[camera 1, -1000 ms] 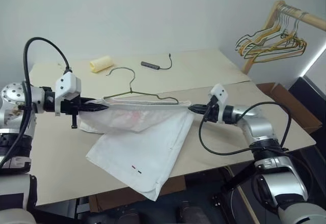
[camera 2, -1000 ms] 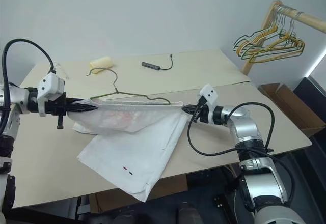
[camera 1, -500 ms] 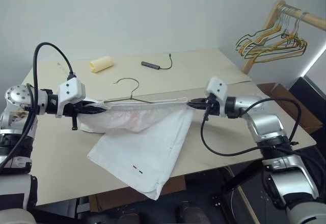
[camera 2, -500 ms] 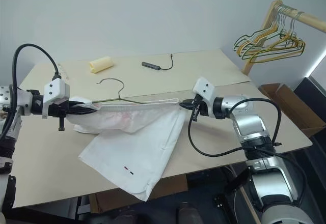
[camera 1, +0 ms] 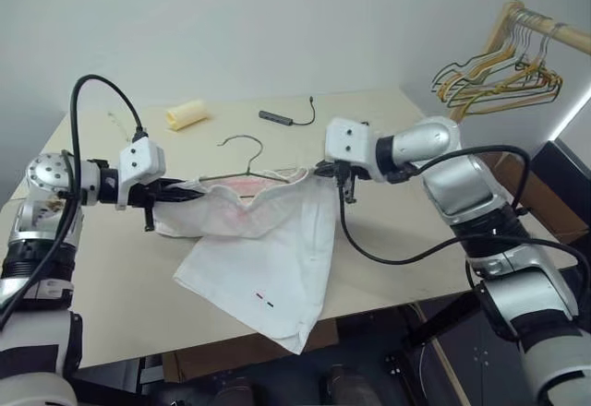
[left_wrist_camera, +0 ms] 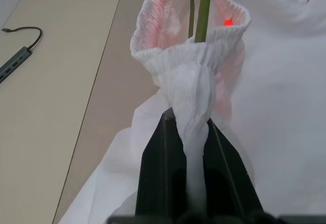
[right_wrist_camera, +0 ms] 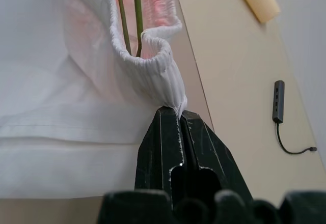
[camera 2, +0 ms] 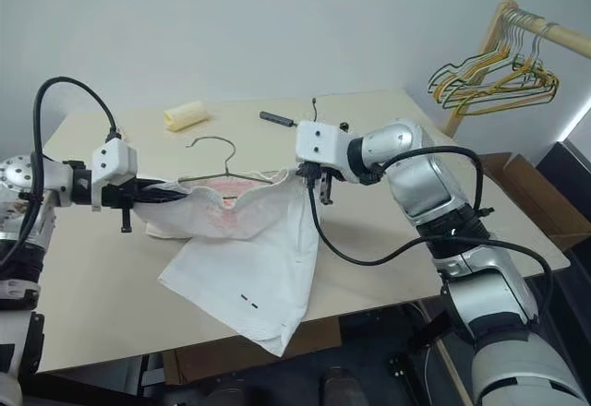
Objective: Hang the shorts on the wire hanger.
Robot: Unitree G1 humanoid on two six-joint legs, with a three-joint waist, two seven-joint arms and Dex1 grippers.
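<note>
left eye view: shorts (camera 1: 263, 249) held up over the table (camera 1: 111, 295), hanger (camera 1: 242, 161) inside the waistband.
left gripper (camera 1: 189, 194) pinches one end of the gathered waistband, right gripper (camera 1: 323, 168) pinches the other end; the band sags between them, the hook rises above it, and the legs drape onto the table's near edge.

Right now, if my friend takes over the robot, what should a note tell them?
Left gripper: shut on the shorts, pinching one end of the waistband.
Right gripper: shut on the other end.
The wire hanger sits inside the open waistband, hook sticking up, above the table.
Done: hanger is in the shorts.
Left: settle the shorts on the hanger, then let go.
</note>
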